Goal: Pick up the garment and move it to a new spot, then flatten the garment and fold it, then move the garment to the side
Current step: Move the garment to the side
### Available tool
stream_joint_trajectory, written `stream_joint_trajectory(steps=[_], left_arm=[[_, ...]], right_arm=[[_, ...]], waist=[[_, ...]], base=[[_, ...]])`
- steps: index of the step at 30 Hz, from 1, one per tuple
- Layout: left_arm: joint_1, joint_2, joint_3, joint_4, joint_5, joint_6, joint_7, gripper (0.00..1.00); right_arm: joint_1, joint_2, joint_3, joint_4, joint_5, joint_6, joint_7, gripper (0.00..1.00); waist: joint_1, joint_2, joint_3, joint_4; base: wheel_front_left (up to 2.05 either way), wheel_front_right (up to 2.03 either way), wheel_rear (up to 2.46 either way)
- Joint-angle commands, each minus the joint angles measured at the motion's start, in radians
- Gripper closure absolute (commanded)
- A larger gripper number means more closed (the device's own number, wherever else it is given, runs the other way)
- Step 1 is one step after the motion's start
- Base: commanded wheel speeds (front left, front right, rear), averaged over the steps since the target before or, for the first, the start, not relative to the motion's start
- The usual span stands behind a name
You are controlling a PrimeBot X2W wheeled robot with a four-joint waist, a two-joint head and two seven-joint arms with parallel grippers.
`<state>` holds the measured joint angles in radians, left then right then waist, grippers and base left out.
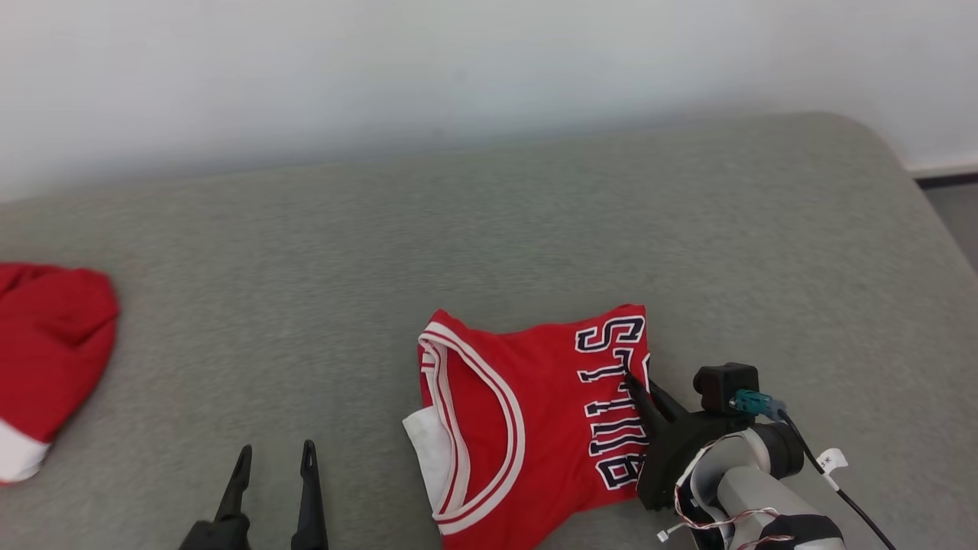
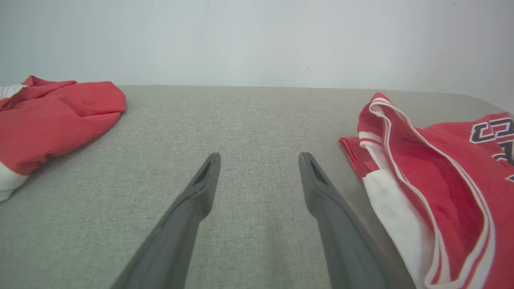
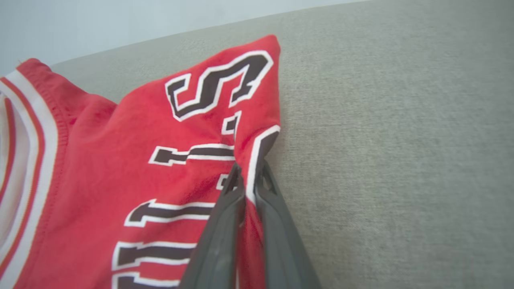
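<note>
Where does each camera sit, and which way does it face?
Head: high, facing forward and down at the table; left pincer open, right pincer shut on the jersey.
Left wrist: low over the table, facing the wall; own fingers spread.
Right wrist: low, looking along own fingers clamping the jersey's edge.
Shared: head and left wrist both show the red cloth.

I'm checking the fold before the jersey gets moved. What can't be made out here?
- Near edge of the jersey: head view, cut off by the frame's bottom.
- Layers pinched: right wrist view, the right gripper covers them.
- Kind of the second red garment: head view, cut by the left edge.
</note>
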<state>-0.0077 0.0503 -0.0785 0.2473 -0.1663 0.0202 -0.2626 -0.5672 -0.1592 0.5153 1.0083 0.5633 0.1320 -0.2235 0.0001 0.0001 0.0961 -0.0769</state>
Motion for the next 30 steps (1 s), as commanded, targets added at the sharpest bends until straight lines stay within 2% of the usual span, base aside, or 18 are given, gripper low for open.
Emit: stream_joint_trajectory(steps=[1,7,12,17,26,28,30], left_arm=[[-0.016,0.0,0.002,-0.001,0.011,-0.003,-0.003,0.0],[-0.059,0.001,0.012,-0.001,0.043,-0.023,-0.003,0.0],[-0.097,0.001,0.014,0.004,0.059,-0.038,-0.003,0.0],[-0.147,0.002,-0.02,0.013,0.076,-0.063,-0.003,0.0],[-0.162,0.001,-0.028,-0.005,0.101,-0.063,-0.003,0.0],[-0.166,0.002,-0.03,-0.017,0.107,-0.061,-0.003,0.0],[-0.19,0.002,-0.04,-0.037,0.129,-0.06,-0.003,0.0]], right_arm=[[-0.009,-0.003,-0.002,0.001,0.008,-0.003,-0.009,1.0],[-0.022,0.007,0.009,-0.003,0.039,-0.003,-0.026,1.0],[-0.029,0.009,0.021,-0.014,0.065,-0.003,-0.035,1.0],[-0.023,-0.009,0.008,-0.026,0.087,-0.003,-0.041,1.0],[-0.058,-0.013,0.01,-0.082,0.04,-0.003,-0.042,1.0],[-0.085,-0.023,0.01,-0.085,0.018,-0.003,-0.042,1.0],[-0.143,-0.037,-0.014,-0.079,-0.01,-0.003,-0.042,1.0]], waist=[[-0.0001,-0.0001,0.033,-0.157],[-0.0001,-0.0001,0.064,-0.328],[-0.0001,-0.0001,0.093,-0.428],[-0.0001,-0.0001,0.127,-0.444],[-0.0001,-0.0001,0.17,-0.436],[-0.0001,-0.0001,0.191,-0.41],[-0.0001,-0.0001,0.232,-0.355]], base=[[0.0,0.0,0.0],[0.0,0.0,0.0],[0.0,0.0,0.0],[0.0,0.0,0.0],[0.0,0.0,0.0],[0.0,0.0,0.0],[0.0,0.0,0.0]])
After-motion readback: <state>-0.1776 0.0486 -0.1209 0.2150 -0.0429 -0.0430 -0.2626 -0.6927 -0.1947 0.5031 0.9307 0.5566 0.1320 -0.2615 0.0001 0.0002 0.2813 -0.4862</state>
